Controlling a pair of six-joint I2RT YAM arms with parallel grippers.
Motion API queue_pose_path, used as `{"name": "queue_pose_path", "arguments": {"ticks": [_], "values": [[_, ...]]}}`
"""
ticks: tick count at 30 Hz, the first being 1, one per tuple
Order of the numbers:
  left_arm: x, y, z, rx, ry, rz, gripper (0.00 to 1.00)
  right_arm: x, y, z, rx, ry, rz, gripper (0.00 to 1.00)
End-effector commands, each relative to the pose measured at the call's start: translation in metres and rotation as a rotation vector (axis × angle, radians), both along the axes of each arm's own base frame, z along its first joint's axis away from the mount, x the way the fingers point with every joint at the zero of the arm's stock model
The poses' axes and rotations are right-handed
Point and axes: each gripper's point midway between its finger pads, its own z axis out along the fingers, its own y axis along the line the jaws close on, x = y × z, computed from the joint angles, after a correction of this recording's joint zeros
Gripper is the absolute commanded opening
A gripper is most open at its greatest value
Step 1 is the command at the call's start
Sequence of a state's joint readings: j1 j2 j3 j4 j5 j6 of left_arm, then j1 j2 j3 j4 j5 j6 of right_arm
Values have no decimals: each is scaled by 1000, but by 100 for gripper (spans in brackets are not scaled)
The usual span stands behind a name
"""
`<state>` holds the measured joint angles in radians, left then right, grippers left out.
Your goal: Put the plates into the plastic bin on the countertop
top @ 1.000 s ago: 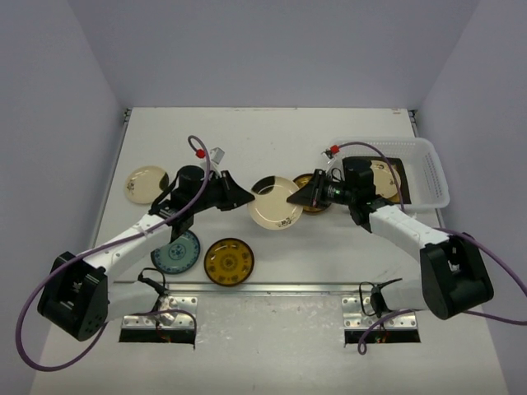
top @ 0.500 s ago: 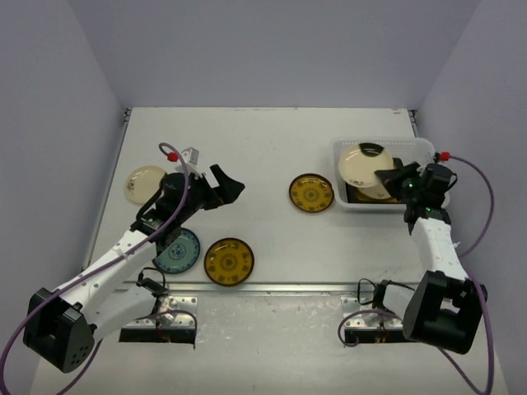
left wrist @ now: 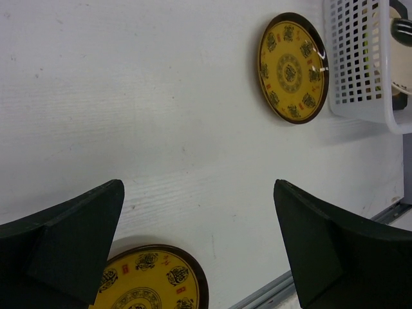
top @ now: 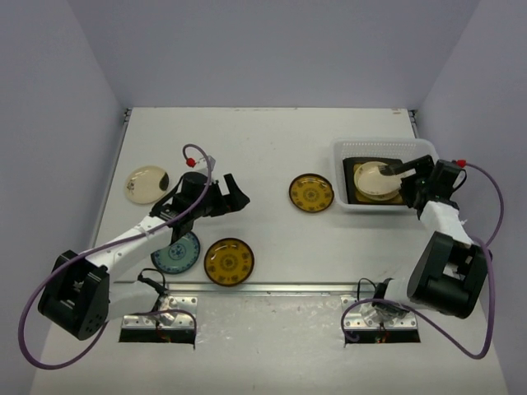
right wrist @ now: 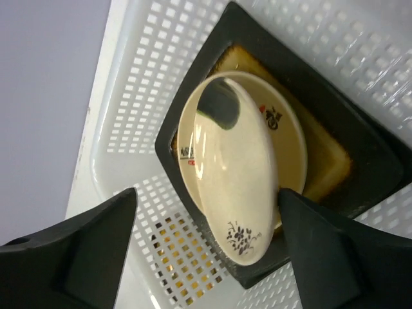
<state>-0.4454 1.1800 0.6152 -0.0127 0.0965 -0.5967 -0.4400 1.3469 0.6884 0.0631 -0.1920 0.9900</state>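
In the plastic bin (top: 429, 152) (right wrist: 135, 90) lies a dark-rimmed square plate with an amber centre (right wrist: 335, 154). Two cream round plates rest on it, and the upper one (right wrist: 241, 187) (top: 375, 176) leans tilted across the lower. My right gripper (right wrist: 207, 190) (top: 405, 179) hangs open over them, its left finger well clear of the upper plate. On the countertop (top: 263, 140) lie two patterned amber plates (top: 311, 192) (top: 229, 261), a patterned blue plate (top: 177, 251) and a cream plate (top: 146, 183). My left gripper (top: 239, 197) (left wrist: 198, 183) is open and empty above the countertop behind the nearer amber plate (left wrist: 148, 280).
Pale lavender walls enclose the countertop on three sides. A metal strip (top: 272, 288) runs along its front edge. In the left wrist view, the bin's slotted wall (left wrist: 360, 64) stands right beside the far amber plate (left wrist: 293, 67).
The right gripper carried a cream plate from the table's middle into the bin and opened, leaving it on the stack. The left gripper let go of that plate and drew back left.
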Motion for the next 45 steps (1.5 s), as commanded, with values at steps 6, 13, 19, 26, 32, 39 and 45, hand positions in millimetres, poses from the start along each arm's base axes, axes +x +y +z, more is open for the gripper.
{"name": "queue_pose_path", "arguments": {"ticks": [6, 13, 19, 26, 32, 39, 45], "values": [[29, -40, 4, -40, -12, -100, 100, -20, -1, 17, -210, 162, 88, 99], [59, -89, -5, -42, 18, -180, 100, -25, 59, 44, -214, 36, 315, 99], [94, -125, -46, -17, 94, -232, 100, -48, 154, 83, -103, -204, 734, 99], [116, -154, -93, -42, 179, -298, 85, -76, 170, 82, -54, -263, 766, 99], [119, -166, -122, -66, 239, -318, 63, -87, 172, 85, -76, -296, 761, 99], [114, -165, -150, -55, 299, -314, 18, -86, 167, 80, -103, -277, 747, 99], [113, -158, -129, -68, 244, -287, 0, -88, 184, 79, -18, -330, 825, 99]]}}
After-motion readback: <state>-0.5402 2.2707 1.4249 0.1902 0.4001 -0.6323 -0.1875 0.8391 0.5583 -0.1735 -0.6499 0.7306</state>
